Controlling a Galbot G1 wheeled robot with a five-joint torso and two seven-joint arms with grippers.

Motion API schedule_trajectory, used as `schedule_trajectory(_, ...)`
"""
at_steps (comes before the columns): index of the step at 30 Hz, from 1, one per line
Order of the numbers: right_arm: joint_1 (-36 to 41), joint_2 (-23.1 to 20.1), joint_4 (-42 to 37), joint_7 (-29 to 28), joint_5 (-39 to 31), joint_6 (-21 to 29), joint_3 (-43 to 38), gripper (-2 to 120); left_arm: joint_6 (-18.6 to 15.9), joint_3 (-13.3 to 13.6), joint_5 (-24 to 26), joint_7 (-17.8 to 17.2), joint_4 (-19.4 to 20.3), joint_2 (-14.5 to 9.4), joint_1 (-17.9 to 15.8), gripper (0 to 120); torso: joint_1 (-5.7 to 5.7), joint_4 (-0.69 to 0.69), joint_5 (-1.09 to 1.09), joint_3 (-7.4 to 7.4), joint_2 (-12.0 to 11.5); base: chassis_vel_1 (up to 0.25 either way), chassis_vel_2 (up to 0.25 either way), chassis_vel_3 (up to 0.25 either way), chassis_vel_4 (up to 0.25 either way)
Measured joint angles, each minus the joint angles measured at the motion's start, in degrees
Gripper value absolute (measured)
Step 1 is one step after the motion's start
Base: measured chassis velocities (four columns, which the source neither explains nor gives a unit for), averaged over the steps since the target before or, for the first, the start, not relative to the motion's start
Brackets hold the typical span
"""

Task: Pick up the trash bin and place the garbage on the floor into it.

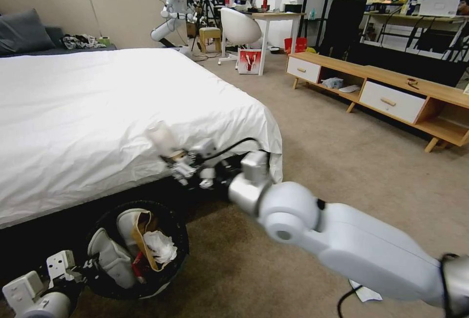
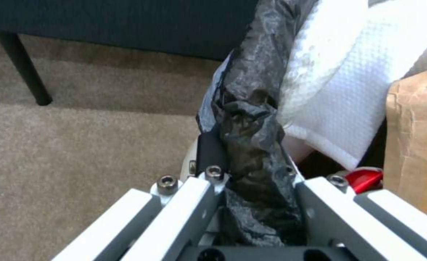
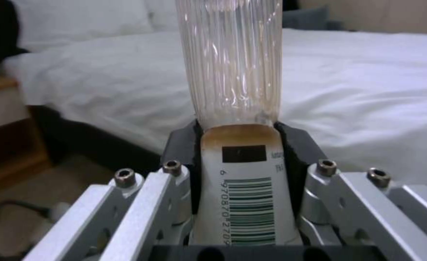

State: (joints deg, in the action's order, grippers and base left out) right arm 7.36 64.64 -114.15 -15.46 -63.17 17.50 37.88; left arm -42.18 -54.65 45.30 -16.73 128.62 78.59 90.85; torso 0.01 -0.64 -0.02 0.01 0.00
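The round bin lined with a black plastic bag, clamped at its rim by the left gripper, already holds tissues and brown paper, while the right gripper grips a clear ribbed plastic bottle above the beige carpet floor, not yet dropped in.

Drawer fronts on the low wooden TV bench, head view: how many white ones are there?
2. One white drawer front sits at the far end of the low wooden bench; the other white drawer front is nearer its middle. The frame edge may hide more.

A white-sheeted bed stands on beige carpet; a low wooden drawer cabinet stands to the right of the bed, beside a desk.
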Motion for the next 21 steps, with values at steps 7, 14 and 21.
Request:
schedule_trajectory(7, -2.27, 7.00, 2.74, -2.89, -4.39, 1.47, 5.24, 28, 0.00, 0.35, -0.11, 0.00, -0.24, 0.01, -0.36, 3, 0.00, 0.02, 0.00, 0.00, 0.00, 0.000, 0.000, 0.000, 0.000)
schedule_trajectory(14, -2.33, 9.21, 4.16, -4.78, -5.79, 3.23, 10.07, 26, 0.02, 0.36, -0.12, 0.00, -0.29, 0.03, -0.49, 3, 0.00, 0.00, 0.01, 0.00, 0.00, 0.000, 0.000, 0.000, 0.000)
schedule_trajectory(21, -0.74, 9.20, 5.58, -5.28, -4.47, 3.77, 12.21, 26, 0.04, 0.28, -0.12, 0.02, -0.10, 0.14, -0.39, 3, 0.00, 0.01, 0.01, 0.00, 0.00, 0.000, 0.000, 0.000, 0.000)
